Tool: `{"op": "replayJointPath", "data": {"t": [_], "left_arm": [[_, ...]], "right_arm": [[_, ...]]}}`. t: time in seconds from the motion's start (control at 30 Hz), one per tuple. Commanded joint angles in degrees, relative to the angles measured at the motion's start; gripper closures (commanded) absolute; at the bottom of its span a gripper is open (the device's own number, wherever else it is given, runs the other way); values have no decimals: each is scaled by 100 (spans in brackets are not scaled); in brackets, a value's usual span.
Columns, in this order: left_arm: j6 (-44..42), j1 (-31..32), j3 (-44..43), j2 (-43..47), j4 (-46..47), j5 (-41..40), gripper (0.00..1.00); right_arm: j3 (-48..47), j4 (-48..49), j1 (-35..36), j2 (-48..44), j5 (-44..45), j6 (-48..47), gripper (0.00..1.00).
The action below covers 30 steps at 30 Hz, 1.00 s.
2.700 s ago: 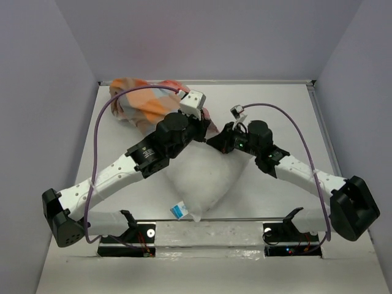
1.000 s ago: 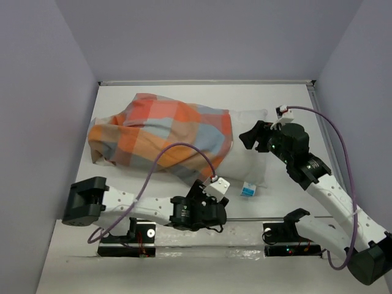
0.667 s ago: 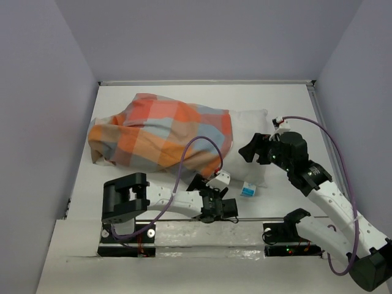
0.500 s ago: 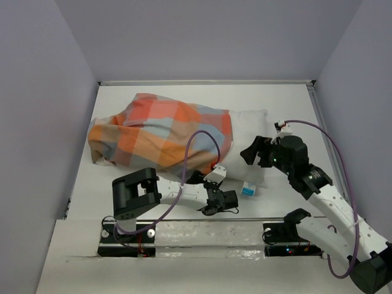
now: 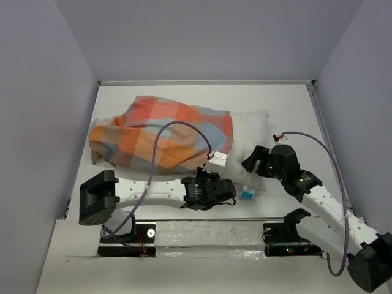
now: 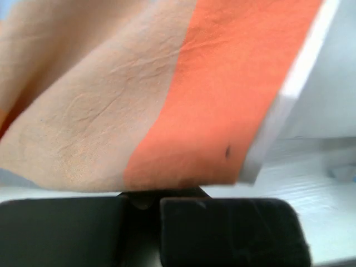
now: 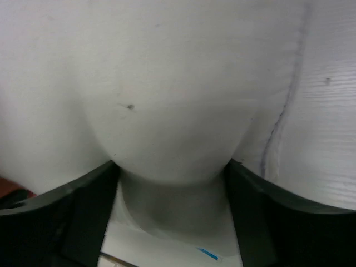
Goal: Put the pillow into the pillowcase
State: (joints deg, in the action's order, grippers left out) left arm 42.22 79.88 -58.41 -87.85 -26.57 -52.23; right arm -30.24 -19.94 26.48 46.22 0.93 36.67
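at the near edge of the pillow [image 5: 251,131], the left gripper [image 6: 160,203] is still shut, seemingly on the hem of the pillowcase [image 5: 159,131]; the pillow is mostly sheathed, its bare end straddled by the wide-open right gripper [image 7: 171,167], so a last pull seems prepared.

Table [image 5: 184,92], 1 pillow [image 5: 251,131] and 1 pillowcase [image 5: 159,138]: pillowcase lying at left, pillow sitting partly in it, right end sticking out. Left gripper [image 5: 225,195] lying before pillowcase's near edge; right gripper [image 5: 252,160] sitting against pillow's near right side.
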Motion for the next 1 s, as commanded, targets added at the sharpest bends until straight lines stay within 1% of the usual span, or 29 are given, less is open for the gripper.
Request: {"op": "replayJointPath", "data": {"t": [0.0, 0.03, 0.07, 0.1, 0.13, 0.17, 0.2, 0.23, 0.27, 0.3, 0.33, 0.37, 0.4, 0.43, 0.47, 0.5, 0.53, 0.57, 0.6, 0.63, 0.67, 0.7, 0.73, 0.77, 0.8, 0.83, 0.87, 0.9, 0.97], "left_arm": [[-1396, 90, 5, 1120, 2465, 1095, 100], [-1513, 72, -3, 1261, 2707, 1327, 100], [-1602, 37, -64, 1392, 2892, 1555, 100], [-1672, 28, -343, 1376, 2946, 1714, 100], [-1803, 37, -546, 1324, 2886, 2029, 100], [-1883, 45, -740, 1141, 2850, 2224, 100], [-1962, 63, -1151, 1026, 2798, 2426, 100], [-2119, 150, -1390, 894, 2667, 2741, 100], [-2208, 229, -1627, 640, 2570, 2857, 100], [-2313, 282, -2108, 534, 2438, 2972, 100], [-2419, 344, -2356, 428, 2228, 3077, 100], [-2577, 414, -2533, 331, 2130, 3061, 100], [-2604, 423, -2648, 348, 2060, 3026, 100], [-2604, 406, -2571, 400, 2033, 2921, 100], [-2561, 345, -2309, 566, 2050, 2929, 100], [-2526, 275, -2158, 646, 2085, 2990, 100], [-2491, 196, -1983, 742, 2225, 3164, 100], [-2464, 108, -1824, 926, 2322, 3236, 100], [-2464, -128, -1579, 989, 2418, 3323, 100], [-2455, -278, -1507, 1050, 2593, 3594, 100], [-2455, -567, -1515, 1095, 2613, 3745, 100], [-2507, -674, -1559, 1086, 2865, 3998, 100], [-2577, -745, -1664, 982, 2920, 4123, 100], [-2630, -780, -1969, 868, 2938, 4228, 100], [-2683, -789, -2138, 762, 2938, 4308, 100], [-2710, -789, -2287, 526, 2938, 4622, 100], [-2666, -789, -2402, 428, 2973, 4825, 100], [-2623, -763, -2525, 349, 3025, 4966, 100], [-2508, -589, -2561, 190, 3096, 5195, 100]], "right_arm": [[535, 1919, 138, 202, -2163, 708, 57], [537, 2385, 216, 282, -2367, 884, 71], [484, 3060, 487, 361, -2482, 973, 83], [379, 3302, 629, 431, -2484, 983, 98], [248, 3426, 752, 536, -2362, 1000, 100], [-32, 3732, 945, 590, -2282, 1009, 100], [-156, 3935, 1016, 642, -2290, 1009, 100], [-271, 4041, 1017, 660, -2090, 1035, 100], [-394, 4242, 1078, 626, -1871, 1062, 100], [-430, 4253, 1079, 521, -1320, 1079, 100], [-474, 4201, 1079, 355, -1001, 1045, 100], [-500, 4070, 1079, -160, -641, 1001, 100], [-509, 3964, 1079, -479, 145, 826, 100], [-535, 3824, 1079, -795, 475, 694, 100], [-640, 3388, 1079, -1373, 809, 554, 100], [-676, 3166, 1079, -1639, 1343, 404, 100], [-676, 2989, 1079, -1877, 1549, 168, 100], [-633, 2779, 1079, -2080, 1733, 131, 100], [-424, 2768, 1079, -2282, 1735, 200, 100], [-291, 2777, 1079, -2249, 1570, 305, 100], [-133, 2829, 1079, -1874, 1020, 654, 100], [321, 2934, 1079, -1601, 736, 910, 100], [630, 3431, 1192, -1311, 516, 1165, 100], [938, 3732, 1323, -1065, 348, 1507, 100], [1167, 3935, 1507, -853, 347, 1510, 100], [1309, 3980, 1918, -590, 660, 1580, 100], [1258, 3894, 1922, -500, 898, 1511, 100], [1162, 3771, 2236, -430, 1309, 1310, 100], [855, 3246, 2291, -255, 1541, 1229, 100]]}}
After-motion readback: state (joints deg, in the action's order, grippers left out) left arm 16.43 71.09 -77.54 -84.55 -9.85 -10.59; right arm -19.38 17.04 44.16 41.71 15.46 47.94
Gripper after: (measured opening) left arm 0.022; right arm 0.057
